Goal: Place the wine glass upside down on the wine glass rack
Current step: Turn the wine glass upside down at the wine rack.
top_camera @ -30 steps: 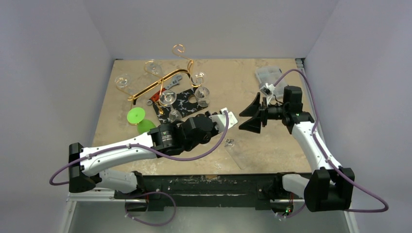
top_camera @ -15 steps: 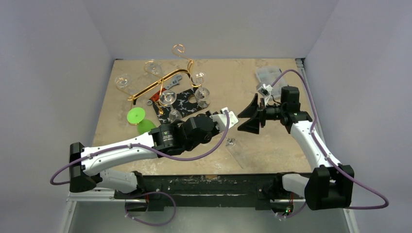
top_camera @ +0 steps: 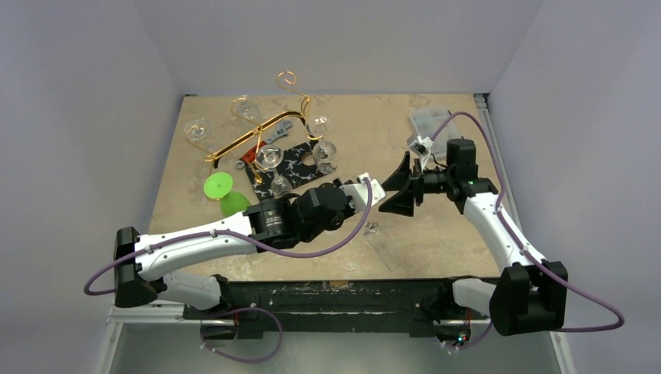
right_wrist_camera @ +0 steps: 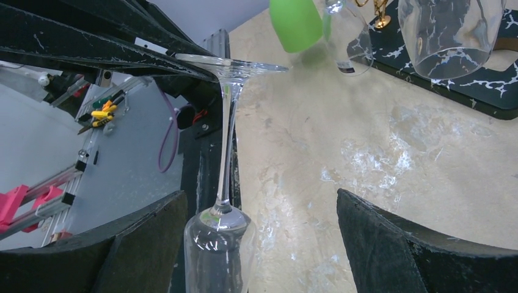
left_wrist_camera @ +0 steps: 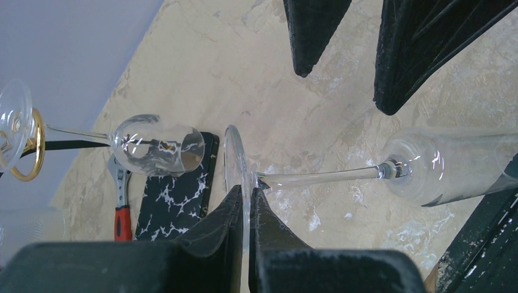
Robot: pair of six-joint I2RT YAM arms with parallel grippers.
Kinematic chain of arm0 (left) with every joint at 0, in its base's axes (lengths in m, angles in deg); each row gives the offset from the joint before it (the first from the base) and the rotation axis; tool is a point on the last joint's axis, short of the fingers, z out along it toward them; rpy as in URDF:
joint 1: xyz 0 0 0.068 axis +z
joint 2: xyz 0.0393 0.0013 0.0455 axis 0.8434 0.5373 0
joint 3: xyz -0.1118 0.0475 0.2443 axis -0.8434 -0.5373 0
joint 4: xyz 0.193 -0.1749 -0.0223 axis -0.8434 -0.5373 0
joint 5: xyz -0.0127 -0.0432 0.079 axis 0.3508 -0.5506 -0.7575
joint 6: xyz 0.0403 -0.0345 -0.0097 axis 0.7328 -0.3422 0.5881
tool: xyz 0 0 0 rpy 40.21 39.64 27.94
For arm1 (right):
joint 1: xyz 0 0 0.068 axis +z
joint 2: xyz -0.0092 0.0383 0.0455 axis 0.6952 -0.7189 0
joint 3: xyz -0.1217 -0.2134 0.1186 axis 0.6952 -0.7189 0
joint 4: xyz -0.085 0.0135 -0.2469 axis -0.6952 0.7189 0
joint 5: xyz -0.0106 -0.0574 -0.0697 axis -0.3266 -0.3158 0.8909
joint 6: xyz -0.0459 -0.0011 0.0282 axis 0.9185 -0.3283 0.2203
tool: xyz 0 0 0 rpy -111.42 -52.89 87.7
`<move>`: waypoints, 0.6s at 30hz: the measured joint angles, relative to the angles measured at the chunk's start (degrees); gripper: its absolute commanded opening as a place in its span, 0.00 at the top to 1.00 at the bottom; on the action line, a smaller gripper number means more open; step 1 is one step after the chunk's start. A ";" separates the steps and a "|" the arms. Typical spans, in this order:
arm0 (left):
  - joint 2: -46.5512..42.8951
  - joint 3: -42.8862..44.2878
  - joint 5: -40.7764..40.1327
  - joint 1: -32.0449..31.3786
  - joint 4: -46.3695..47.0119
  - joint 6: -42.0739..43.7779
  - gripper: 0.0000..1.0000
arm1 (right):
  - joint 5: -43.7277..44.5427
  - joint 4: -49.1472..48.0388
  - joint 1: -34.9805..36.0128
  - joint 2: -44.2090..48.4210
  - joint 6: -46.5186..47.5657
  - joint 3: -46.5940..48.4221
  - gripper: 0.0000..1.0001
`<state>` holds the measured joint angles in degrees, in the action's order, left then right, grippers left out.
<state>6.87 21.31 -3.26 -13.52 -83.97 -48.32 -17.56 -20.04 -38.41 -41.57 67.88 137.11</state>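
Observation:
A clear wine glass (left_wrist_camera: 324,177) hangs level above the table. My left gripper (left_wrist_camera: 244,196) is shut on the thin rim of its foot (right_wrist_camera: 232,64). The glass's bowl (right_wrist_camera: 220,244) points toward the table's front edge; my right gripper (right_wrist_camera: 261,198) stands open behind it, not touching it. In the top view both grippers meet mid-table, left (top_camera: 372,189) and right (top_camera: 396,192). The gold wine glass rack (top_camera: 257,134) stands at the back left with several clear glasses hung on it, such as one (left_wrist_camera: 156,144) by a gold loop (left_wrist_camera: 35,146).
A black white-veined board (top_camera: 295,167) lies under the rack, with a red-handled wrench (left_wrist_camera: 122,204) beside it. A green cup (top_camera: 222,191) sits behind my left arm. At back right is a clear plastic container (top_camera: 429,121). The held glass's clear bowl hangs near the front edge.
My right gripper has moved left toward the left one, still open. The left gripper has shifted slightly right with the glass, so the two have drawn together.

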 measured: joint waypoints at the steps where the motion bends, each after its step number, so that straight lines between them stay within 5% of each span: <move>1: 0.02 0.00 0.00 0.00 0.00 0.02 1.00 | -0.02 0.00 0.00 0.00 0.02 0.00 0.09; 18: 0.11 0.20 -0.26 0.02 -0.61 6.05 1.00 | -0.02 6.73 0.04 0.00 6.43 0.90 0.10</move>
<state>6.98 21.51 -3.52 -13.50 -84.58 -42.27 -17.58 -13.30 -38.37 -41.57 74.31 138.00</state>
